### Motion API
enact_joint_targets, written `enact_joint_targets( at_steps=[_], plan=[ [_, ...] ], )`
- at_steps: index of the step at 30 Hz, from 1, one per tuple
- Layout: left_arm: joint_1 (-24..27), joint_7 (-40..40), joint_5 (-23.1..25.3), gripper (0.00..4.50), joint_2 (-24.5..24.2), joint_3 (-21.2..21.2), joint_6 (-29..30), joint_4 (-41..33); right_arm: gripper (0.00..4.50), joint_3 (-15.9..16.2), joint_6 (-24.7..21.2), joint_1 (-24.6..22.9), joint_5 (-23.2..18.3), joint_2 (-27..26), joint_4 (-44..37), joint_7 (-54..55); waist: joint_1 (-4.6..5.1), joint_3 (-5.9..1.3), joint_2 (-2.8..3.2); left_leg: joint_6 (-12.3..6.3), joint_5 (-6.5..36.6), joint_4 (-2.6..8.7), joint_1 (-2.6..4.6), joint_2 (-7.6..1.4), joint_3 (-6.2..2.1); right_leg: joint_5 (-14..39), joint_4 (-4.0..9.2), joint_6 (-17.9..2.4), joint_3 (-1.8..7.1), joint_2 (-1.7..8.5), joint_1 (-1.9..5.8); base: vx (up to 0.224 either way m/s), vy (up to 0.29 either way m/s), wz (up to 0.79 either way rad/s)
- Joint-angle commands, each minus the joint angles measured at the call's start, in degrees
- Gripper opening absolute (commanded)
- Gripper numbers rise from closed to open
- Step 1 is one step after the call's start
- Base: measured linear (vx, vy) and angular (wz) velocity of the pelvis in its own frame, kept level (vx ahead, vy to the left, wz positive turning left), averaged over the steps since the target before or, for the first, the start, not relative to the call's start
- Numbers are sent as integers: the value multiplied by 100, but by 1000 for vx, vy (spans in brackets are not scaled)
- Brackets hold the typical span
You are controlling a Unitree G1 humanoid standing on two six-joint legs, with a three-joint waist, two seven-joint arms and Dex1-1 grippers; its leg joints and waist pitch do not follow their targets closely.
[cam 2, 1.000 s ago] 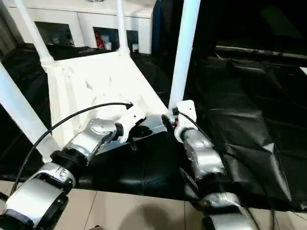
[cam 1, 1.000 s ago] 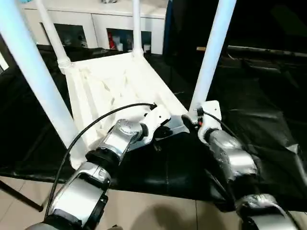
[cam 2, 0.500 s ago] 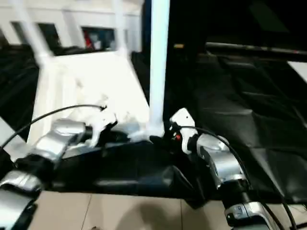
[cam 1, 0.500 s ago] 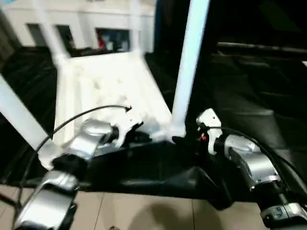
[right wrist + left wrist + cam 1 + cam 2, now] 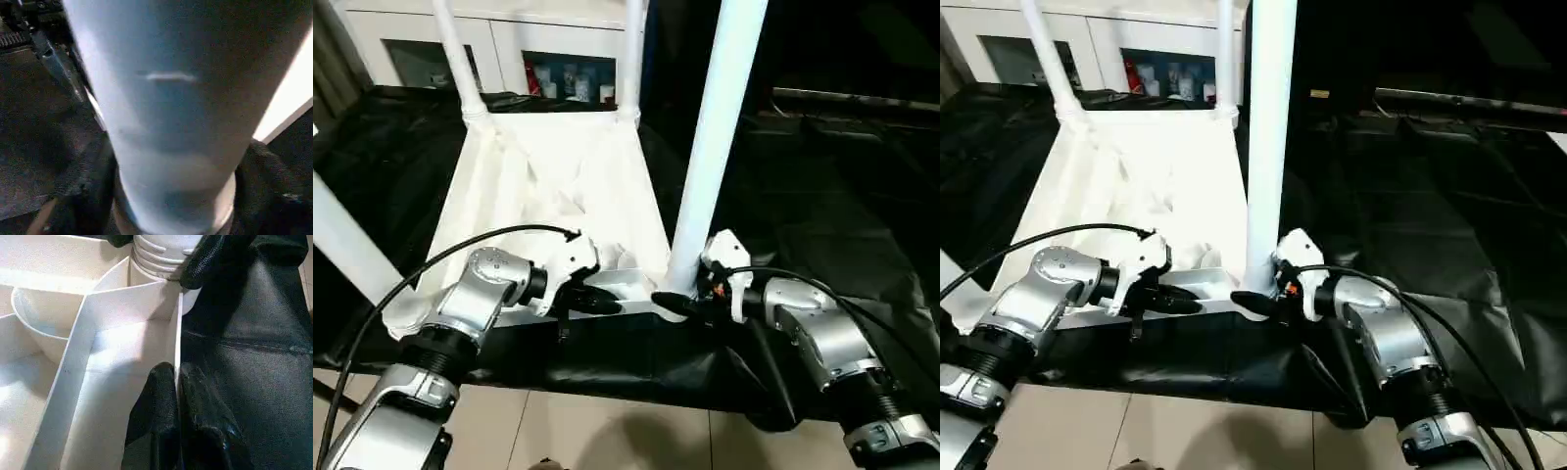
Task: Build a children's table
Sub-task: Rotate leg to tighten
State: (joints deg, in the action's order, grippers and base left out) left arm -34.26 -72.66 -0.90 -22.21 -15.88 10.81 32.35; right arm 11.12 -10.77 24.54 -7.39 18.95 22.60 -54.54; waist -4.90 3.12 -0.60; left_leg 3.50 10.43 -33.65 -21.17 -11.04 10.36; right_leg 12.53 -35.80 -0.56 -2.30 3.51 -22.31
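The children's table lies upside down on a black sheet, its ribbed white top (image 5: 548, 166) facing up and its four white legs standing in the corner sockets. My left gripper (image 5: 602, 305) is shut on the thin near rim (image 5: 177, 333) of the top, one black finger (image 5: 156, 406) on each side of it. My right gripper (image 5: 671, 304) reaches in from the right at the foot of the near right leg (image 5: 715, 147). In the right wrist view its fingers (image 5: 83, 196) sit close on both sides of that leg (image 5: 171, 122).
The near left leg (image 5: 347, 245) rises past my left arm, and two far legs (image 5: 455, 59) stand at the back corners. A white cabinet (image 5: 509, 39) with shelves lines the back. The black sheet (image 5: 822, 215) spreads to the right; tiled floor (image 5: 607, 431) lies below.
The table has shifted and turned. My right forearm has swung out to the right, so its fingers now point sideways at the leg's foot. The left gripper stays on the rim.
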Motion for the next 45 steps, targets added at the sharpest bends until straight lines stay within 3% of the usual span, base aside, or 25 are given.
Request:
enact_joint_targets(
  at_steps=[1,9,10,12,13,15,16,18,19,20,22,28,29,30,31,35,38,45],
  plan=[
    [66,-133,-208,0,136,-39,22,-167,283,20,-23,24,22,79,33,-11,13,-366,-54,-341,585,352,71,-228,-46,-7,360,-1426,251,447,272,0,0,0],
    [59,98,-124,0,208,-12,-65,-66,272,-50,-66,-58,18,4,51,123,14,-373,-43,-345,575,341,72,-225,-45,-71,356,-1447,252,440,275,0,0,0],
    [-111,831,78,0,478,62,-159,298,272,-317,-178,-65,21,-308,305,888,32,-367,-40,-336,589,343,64,-224,-42,-40,358,-1454,258,441,259,0,0,0],
    [-225,1264,199,0,638,98,-184,519,272,-473,-241,-51,27,-503,470,1358,30,-346,-53,-239,734,358,84,-218,-49,244,402,-1428,253,453,259,0,0,0],
    [-304,1501,259,0,746,105,-185,669,272,-544,-305,-36,58,-635,551,1682,31,-343,-61,-114,863,369,105,-211,-49,647,440,-1348,257,456,252,0,0,0],
    [-355,1645,295,0,814,108,-188,765,272,-584,-348,-26,82,-717,599,1888,25,-333,-69,-65,977,379,115,-213,-54,929,472,-1255,262,466,253,0,0,0],
    [-591,2405,422,0,1144,168,-151,1146,272,-801,-524,70,117,-1096,829,2766,40,-316,-44,-23,1044,391,120,-204,-49,1101,502,-1180,275,454,224,0,0,0],
    [-680,2696,456,0,1279,199,-117,1278,272,-882,-593,112,120,-1237,913,3076,35,-308,-47,63,1211,407,160,-205,-64,1406,531,-1117,269,463,207,0,0,0],
    [-776,2960,504,0,1414,201,-105,1419,272,-923,-602,184,161,-1374,1036,3390,15,-317,-21,105,1226,414,160,-208,-73,1542,546,-1037,275,478,215,0,0,0],
    [-809,3063,524,0,1461,199,-97,1466,272,-933,-592,214,176,-1422,1084,3492,30,-307,-31,106,1253,415,161,-208,-62,1544,559,-1018,282,465,194,0,0,0],
    [-929,3420,643,0,1630,139,-113,1639,272,-929,-506,370,236,-1629,1289,3844,28,-326,-12,116,1232,421,138,-199,-81,1465,543,-993,275,472,221,0,0,0],
    [-982,3334,716,0,1696,106,-287,1742,272,-884,-195,481,321,-1779,1313,3804,22,-349,-31,-2,1005,412,99,-193,-76,877,496,-1037,267,462,257,0,0,0],
    [-970,3223,711,0,1660,111,-360,1759,307,-886,-81,463,286,-1751,1231,3616,14,-349,-24,-42,989,405,100,-193,-71,815,498,-1051,267,468,255,0,0,0],
    [-970,3223,711,0,1660,111,-360,1759,307,-886,-81,463,286,-1751,1231,3616,12,-350,-24,-55,988,403,100,-195,-69,800,498,-1059,270,473,257,0,0,0],
    [-938,3018,685,0,1565,109,-475,1757,342,-873,20,418,184,-1618,1053,3250,9,-349,-43,-87,966,403,94,-192,-66,795,499,-1070,266,469,261,0,0,0],
    [-842,2620,616,0,1355,107,-676,1679,376,-815,7,331,37,-1185,721,2593,26,-345,-50,-173,963,411,53,-202,-88,876,497,-1012,246,473,293,0,0,0],
    [-744,2188,554,0,1169,99,-832,1567,397,-655,-168,207,-69,-769,399,1850,47,-337,-67,-236,991,393,63,-201,-69,947,518,-1066,251,469,272,0,0,0],
    [-518,1176,259,0,814,75,-974,1171,397,-468,-85,58,5,-187,171,863,66,-344,-54,-300,879,388,56,-227,-67,698,468,-1235,245,467,257,0,0,0]
  ],
)
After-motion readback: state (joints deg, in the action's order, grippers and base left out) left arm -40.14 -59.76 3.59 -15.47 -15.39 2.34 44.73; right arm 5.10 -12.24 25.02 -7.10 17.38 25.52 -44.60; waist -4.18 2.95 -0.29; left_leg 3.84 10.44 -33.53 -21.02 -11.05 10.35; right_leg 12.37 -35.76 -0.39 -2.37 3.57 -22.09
